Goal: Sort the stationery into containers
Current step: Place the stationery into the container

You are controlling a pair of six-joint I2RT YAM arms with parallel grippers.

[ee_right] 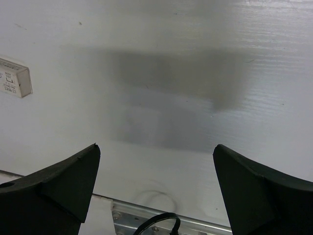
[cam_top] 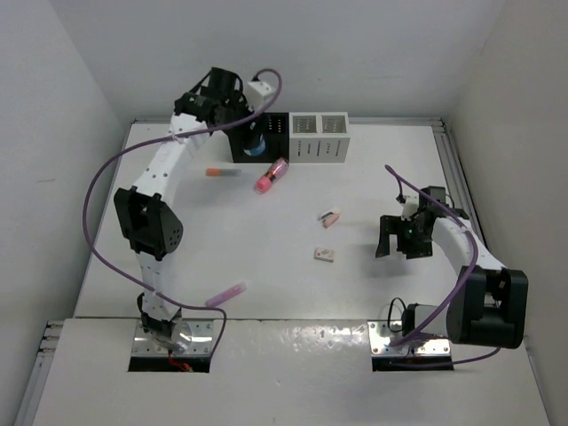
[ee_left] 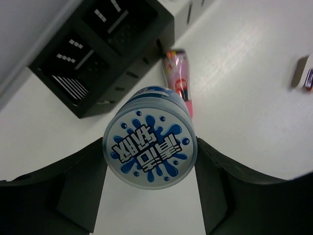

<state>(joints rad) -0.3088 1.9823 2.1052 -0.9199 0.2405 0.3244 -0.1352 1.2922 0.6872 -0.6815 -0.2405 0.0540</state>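
One tub of cleaning gel — round, blue-splashed white face

Top external: high, looking down on the whole tabletop (cam_top: 266,275).
Left wrist: close, facing black organizer (ee_left: 98,54).
Right wrist: low over tabletop.
Shared: black organizer (cam_top: 273,124), top and left wrist.

The blue-white tub of cleaning gel is held up just before the black organizer (cam_top: 271,131), which stands touching the white organizer (cam_top: 319,138); the hot-pink tube (cam_top: 272,176) lies tilted near them, a small stapler and a box of staples lie apart in the middle, and the lilac-pink stick (cam_top: 225,294) lies well apart at near left.
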